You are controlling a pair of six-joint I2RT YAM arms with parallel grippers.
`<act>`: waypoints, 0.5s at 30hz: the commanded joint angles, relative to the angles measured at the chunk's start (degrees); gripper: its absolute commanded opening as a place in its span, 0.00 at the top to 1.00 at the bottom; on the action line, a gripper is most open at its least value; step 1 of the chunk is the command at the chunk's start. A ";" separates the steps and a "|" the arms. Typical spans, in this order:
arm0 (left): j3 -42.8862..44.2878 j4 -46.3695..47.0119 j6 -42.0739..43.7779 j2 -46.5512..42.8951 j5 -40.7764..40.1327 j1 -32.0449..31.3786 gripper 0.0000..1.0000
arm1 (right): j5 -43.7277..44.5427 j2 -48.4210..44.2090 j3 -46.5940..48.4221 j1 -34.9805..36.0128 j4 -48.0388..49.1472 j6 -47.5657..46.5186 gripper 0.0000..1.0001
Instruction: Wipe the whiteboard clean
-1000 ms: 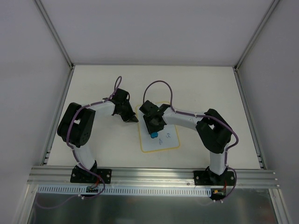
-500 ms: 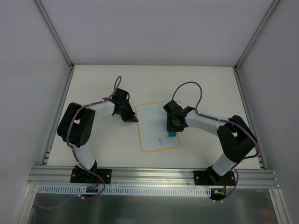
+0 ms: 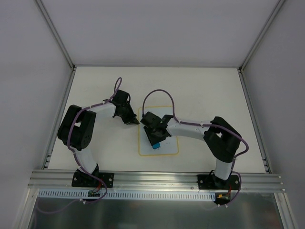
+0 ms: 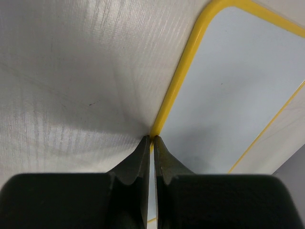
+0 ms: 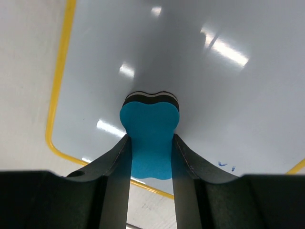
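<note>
The whiteboard [image 3: 167, 147], white with a yellow rim, lies flat in the middle of the table. It also shows in the left wrist view [image 4: 233, 90] and in the right wrist view [image 5: 228, 95], where a faint blue mark [image 5: 225, 165] sits near its edge. My right gripper [image 3: 155, 140] is shut on the blue eraser [image 5: 149, 143] and presses its dark felt end onto the board near the left rim. My left gripper [image 4: 152, 139] is shut, its tips pressed down on the board's yellow left rim [image 4: 177, 81], at the far left edge in the top view [image 3: 135, 120].
The cream tabletop [image 3: 95, 90] carries faint scuffs. Aluminium frame rails [image 3: 143, 179] run along the near edge and up both sides. White walls enclose the cell.
My right gripper swept the eraser from the board's left side to its right side and back to the lower left. The blue writing near the middle is mostly gone. The board shifted slightly. The left arm stayed.
</note>
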 commanded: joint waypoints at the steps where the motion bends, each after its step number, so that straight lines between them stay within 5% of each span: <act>1: -1.65 -7.11 0.97 2.60 -7.82 0.58 1.00 | -7.82 3.27 -0.81 1.22 -3.91 -3.56 1.00; 15: 0.20 -7.99 2.81 3.56 -8.88 1.72 1.00 | 7.73 -12.28 -18.03 -12.49 -5.93 9.70 1.00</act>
